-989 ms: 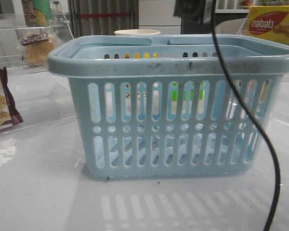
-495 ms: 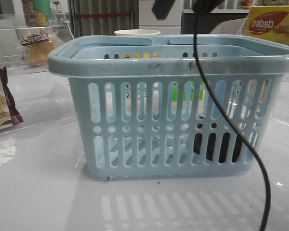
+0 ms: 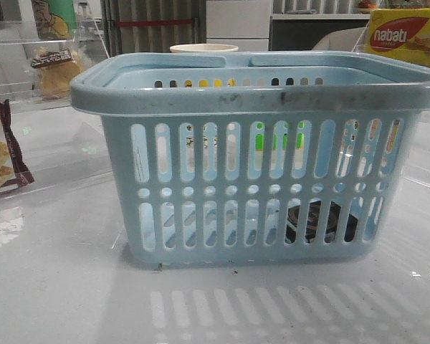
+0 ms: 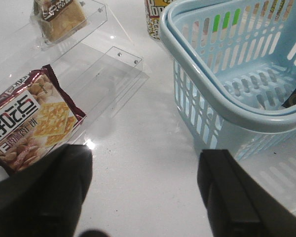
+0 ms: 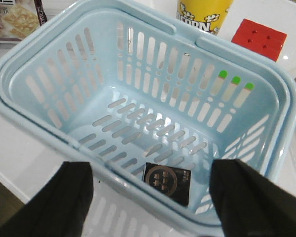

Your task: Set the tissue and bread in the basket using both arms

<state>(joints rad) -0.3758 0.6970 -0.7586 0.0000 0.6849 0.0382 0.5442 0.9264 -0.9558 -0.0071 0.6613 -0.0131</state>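
The light-blue slotted basket [image 5: 49,74] is sitting on the white table [image 3: 57,287]. The golden-brown bread [image 4: 59,19] is resting on a clear shelf [image 4: 96,15]. The black, grey-ringed tissue [image 5: 166,181] is lying flat inside the basket. Both the left gripper [image 4: 143,192] and right gripper [image 5: 150,197] are hanging wide and empty. A yellow box [image 3: 405,36] is reading "nabati".

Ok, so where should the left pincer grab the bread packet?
Probably across the bread's short sides, with the open left pincer coming from above. It rests in a clear shelf with its upper face exposed, and the shelf walls crowd a sideways approach.
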